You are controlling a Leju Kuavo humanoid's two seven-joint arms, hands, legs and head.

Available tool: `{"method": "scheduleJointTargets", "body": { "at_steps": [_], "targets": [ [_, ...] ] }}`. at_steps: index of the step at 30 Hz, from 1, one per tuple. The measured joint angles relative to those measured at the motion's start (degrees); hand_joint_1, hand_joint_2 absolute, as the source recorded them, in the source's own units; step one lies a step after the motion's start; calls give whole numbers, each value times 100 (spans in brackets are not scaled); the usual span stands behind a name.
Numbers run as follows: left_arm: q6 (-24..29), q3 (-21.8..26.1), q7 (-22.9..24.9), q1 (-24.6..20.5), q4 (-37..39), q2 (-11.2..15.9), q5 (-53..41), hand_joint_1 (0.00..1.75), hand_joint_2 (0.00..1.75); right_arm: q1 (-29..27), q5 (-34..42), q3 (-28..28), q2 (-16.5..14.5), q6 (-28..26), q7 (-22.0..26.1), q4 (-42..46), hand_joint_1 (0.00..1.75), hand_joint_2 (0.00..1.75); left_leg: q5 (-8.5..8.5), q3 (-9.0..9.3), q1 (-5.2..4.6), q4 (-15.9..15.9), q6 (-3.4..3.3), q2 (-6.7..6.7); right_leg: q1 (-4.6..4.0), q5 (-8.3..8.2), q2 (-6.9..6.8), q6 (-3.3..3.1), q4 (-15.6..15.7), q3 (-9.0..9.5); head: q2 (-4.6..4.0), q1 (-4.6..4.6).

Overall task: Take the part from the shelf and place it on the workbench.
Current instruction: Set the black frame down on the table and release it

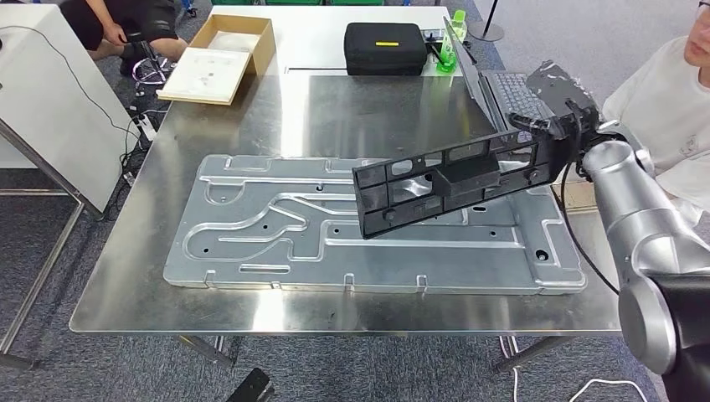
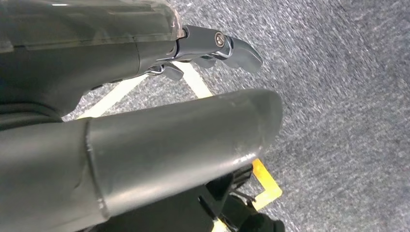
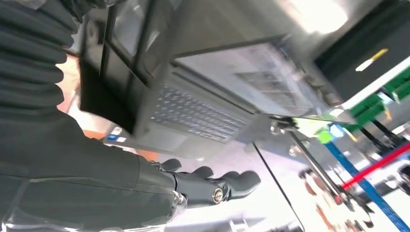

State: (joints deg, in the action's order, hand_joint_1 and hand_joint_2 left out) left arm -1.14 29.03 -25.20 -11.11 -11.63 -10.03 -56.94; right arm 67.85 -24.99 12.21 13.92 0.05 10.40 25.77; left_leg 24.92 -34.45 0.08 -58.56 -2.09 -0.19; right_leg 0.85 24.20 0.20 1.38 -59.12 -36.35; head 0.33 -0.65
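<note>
My right hand grips the right end of a long black plastic frame part, and the part hangs tilted above the steel workbench, over the right half of a large stamped metal panel. In the right wrist view the black part runs close past my right hand, whose dark fingers reach out beside it. In the left wrist view my left hand hangs over grey carpet with its fingers apart and nothing in them.
An open laptop stands just behind the held part, with a black case and a green bottle farther back. A cardboard box lies at the back left. A person in white sits at the right edge.
</note>
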Motion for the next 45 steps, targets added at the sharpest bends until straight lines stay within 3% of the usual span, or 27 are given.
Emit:
{"method": "scheduleJointTargets", "body": {
  "at_steps": [2, 4, 6, 7, 8, 10, 12, 14, 16, 18, 20, 21, 22, 23, 25, 27, 30, 32, 35, 36, 37, 39, 41, 43, 45],
  "targets": [
    [11, 3, 0, -18, 0, -11, -3, 0, 0, -140, -59, 1, -47, -372, 135, 112, 0, 0, -40, 24, 17, 55, -72, 5, 14, 215, -8, 43, -322, -136, 0, -1],
    [17, 5, 1, -20, 0, -23, -7, 0, 0, -282, -104, 1, -79, -644, 225, 201, 0, 0, -47, 23, 14, 62, -102, 0, 20, 566, -13, 75, -1043, -467, 0, -2],
    [17, 8, 3, -2, 0, -28, -10, 0, 0, -428, -145, 1, -105, -774, 269, 262, 0, 0, -36, 22, 8, 48, -109, -7, 25, 686, -13, 95, -1543, -723, 0, -2],
    [19, 8, 4, 4, 0, -29, -12, 0, 0, -495, -178, 1, -118, -838, 294, 304, 0, 0, -27, 23, 7, 35, -108, -10, 29, 589, -14, 94, -1495, -711, 0, -2],
    [23, 9, 4, 5, 0, -33, -15, 0, 0, -546, -219, 1, -130, -921, 325, 358, 0, 0, -15, 24, 7, 21, -99, -13, 32, 404, -15, 86, -1222, -587, 0, -1],
    [38, 10, 4, 0, 0, -41, -23, 0, 0, -599, -287, 1, -154, -1075, 382, 473, 0, 0, 19, 17, -5, -14, -63, -16, 19, 74, -19, 50, -440, -217, 0, -1],
    [58, 10, 4, -5, 0, -46, -31, 0, 0, -651, -319, 1, -180, -1189, 435, 579, 0, 0, 38, 6, -20, -27, -11, -15, -14, -12, -14, 3, -34, -25, 0, -1],
    [76, 11, 6, -8, 0, -49, -51, 0, 0, -758, -328, 1, -199, -1386, 558, 711, 0, 0, 41, 13, -25, -14, 44, -15, -25, -4, -5, -49, -6, -13, 0, 1],
    [92, 12, 12, -12, 0, -52, -74, 0, 0, -896, -306, -4, -229, -1688, 759, 914, 0, 87, 129, -16, -19, -104, 101, -13, 1, -17, -11, -116, 33, 12, 0, 2],
    [107, 13, 25, -14, 0, -53, -83, 0, 0, -1044, -253, -38, -272, -1955, 926, 1190, 0, 87, 434, -241, -3, -609, 148, -11, 15, -26, -19, -177, 64, 37, 0, 4],
    [118, 13, 43, -7, 0, -53, -87, 0, 0, -1247, -169, -110, -327, -2119, 1018, 1525, 0, 0, 765, -603, 10, -1370, 180, -10, 3, -17, -20, -208, 61, 39, 0, 6],
    [125, 13, 52, 1, 0, -53, -87, 0, 0, -1381, -110, -154, -360, -2157, 1054, 1742, 0, 0, 808, -716, 14, -1591, 191, -10, -1, -11, -20, -215, 55, 40, 0, 7],
    [133, 13, 57, 8, 0, -53, -87, 0, 0, -1531, -53, -195, -399, -2172, 1084, 2005, 0, 0, 742, -732, 15, -1603, 196, -9, -3, -4, -19, -216, 47, 42, 0, 7],
    [143, 13, 60, 14, 0, -53, -86, 0, 0, -1692, -10, -225, -439, -2172, 1106, 2310, 0, 0, 576, -636, 17, -1385, 192, -9, -3, 5, -16, -214, 37, 47, 0, 7],
    [167, 12, 62, 18, 0, -53, -83, 0, 0, -2010, -40, -247, -523, -2184, 1150, 2994, 0, 0, 201, -264, 14, -608, 166, -10, -12, 31, -7, -192, 10, 56, 0, 7],
    [186, 11, 64, 22, 0, -53, -81, 0, 0, -2324, -265, -197, -605, -2257, 1198, 3685, 0, 0, 53, -20, 3, -102, 129, -14, -30, 46, 4, -153, -7, 54, 0, 5],
    [192, 13, 67, 57, 0, -51, -79, 0, 0, -2757, -886, 36, -734, -2414, 1133, 4646, 0, 0, 41, 20, 4, -2, 59, -14, -25, 53, 7, -79, -9, 48, 0, 6],
    [191, 13, 68, 63, 0, -52, -79, 0, 0, -2953, -1347, 294, -800, -2539, 1020, 5205, 0, 0, 3, 43, 22, 54, -15, -17, -14, 214, 3, -35, -214, -36, 0, 5],
    [186, 14, 73, 71, 0, -51, -79, 0, 0, -3117, -1924, 759, -843, -2783, 869, 5761, 0, 0, -12, 49, 29, 73, -70, -53, 1, 726, -2, 6, -1188, -467, 0, 4],
    [183, 15, 77, 78, 0, -49, -79, 0, 0, -3172, -2062, 915, -862, -2837, 815, 5888, 0, 0, -10, 47, 29, 66, -71, -77, 10, 806, -3, 19, -1450, -586, 0, 3],
    [180, 16, 81, 83, 0, -48, -79, 0, 0, -3216, -2162, 1051, -883, -2869, 764, 5990, 0, 0, -7, 45, 30, 56, -67, -109, 20, 774, -4, 26, -1512, -611, 0, 3],
    [173, 17, 93, 84, 0, -48, -80, 0, 0, -3255, -2281, 1268, -928, -2919, 690, 6155, 0, 0, 7, 44, 34, 24, -44, -197, 45, 456, 36, 21, -1040, -353, 0, 2],
    [170, 17, 103, 79, 0, -50, -83, 0, 0, -3254, -2339, 1434, -963, -2959, 650, 6282, 0, 0, 25, 29, 33, -16, 5, -292, 62, 215, 208, -1, -348, 12, 0, 3],
    [170, 19, 111, 77, 0, -51, -83, 0, 0, -3259, -2360, 1582, -987, -2983, 634, 6363, 0, 0, 22, 2, 39, -26, 78, -377, 45, 202, 299, -32, -80, 145, 0, 4],
    [174, 21, 119, 88, 0, -50, -84, 0, 0, -3260, -2364, 1698, -1009, -2993, 627, 6412, 0, 0, 11, -19, 54, -13, 156, -442, 32, 182, 209, -91, -42, 158, 0, 3]
  ]
}}
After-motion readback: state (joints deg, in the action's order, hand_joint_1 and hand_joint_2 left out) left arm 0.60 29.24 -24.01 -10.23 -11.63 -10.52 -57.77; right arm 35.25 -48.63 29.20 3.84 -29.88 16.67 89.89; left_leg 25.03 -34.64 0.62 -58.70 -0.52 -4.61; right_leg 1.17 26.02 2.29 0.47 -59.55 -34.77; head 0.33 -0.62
